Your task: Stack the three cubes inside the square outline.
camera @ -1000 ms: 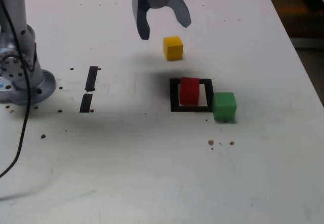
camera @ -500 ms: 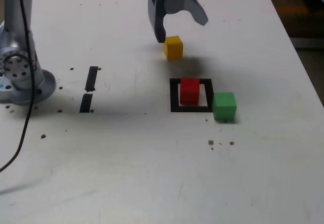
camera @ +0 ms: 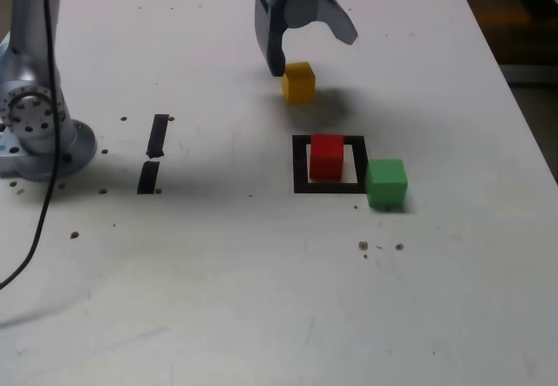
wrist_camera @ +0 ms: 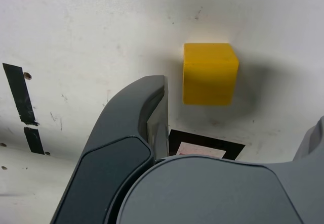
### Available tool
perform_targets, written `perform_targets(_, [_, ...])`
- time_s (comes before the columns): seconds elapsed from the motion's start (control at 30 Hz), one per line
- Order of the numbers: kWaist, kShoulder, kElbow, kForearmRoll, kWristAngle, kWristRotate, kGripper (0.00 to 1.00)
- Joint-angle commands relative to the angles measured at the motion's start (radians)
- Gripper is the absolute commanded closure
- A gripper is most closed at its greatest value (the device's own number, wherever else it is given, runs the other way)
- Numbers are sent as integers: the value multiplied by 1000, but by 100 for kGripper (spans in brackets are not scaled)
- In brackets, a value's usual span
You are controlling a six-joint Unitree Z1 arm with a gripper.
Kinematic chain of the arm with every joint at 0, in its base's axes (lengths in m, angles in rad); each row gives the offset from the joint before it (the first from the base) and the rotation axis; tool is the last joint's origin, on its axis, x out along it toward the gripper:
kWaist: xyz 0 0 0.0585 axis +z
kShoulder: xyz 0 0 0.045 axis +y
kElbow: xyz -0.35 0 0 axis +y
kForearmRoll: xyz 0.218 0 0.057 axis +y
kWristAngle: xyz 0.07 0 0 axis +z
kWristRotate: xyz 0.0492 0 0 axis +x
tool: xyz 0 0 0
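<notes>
Swung right and down since the earlier frame, the end effector (camera: 305, 53) hangs wide open just over the yellow cube (camera: 298, 82).
Centre the jaws astride it before closing; red cube (camera: 327, 156) sits inside the square outline (camera: 301, 161), green cube (camera: 386, 184) touching its right edge.

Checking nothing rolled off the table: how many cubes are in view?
3. The yellow cube sits on the table under the open gripper; the red cube stands inside the square outline; the green cube rests just outside it, on the exterior view's right.
</notes>
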Motion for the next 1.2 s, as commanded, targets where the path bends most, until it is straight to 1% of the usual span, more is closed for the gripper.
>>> perform_targets(0.0, [10, 13, -5, -2, -4, 5, 1])
perform_targets(0.37, [53, 61, -4, -23, -30, 40, 2])
perform_targets(0.8, [70, 86, 1, -40, -52, 56, 6])
perform_targets(1.03, [76, 87, 7, -40, -51, 59, 15])
perform_targets(1.17, [76, 81, 8, -42, -50, 59, 23])
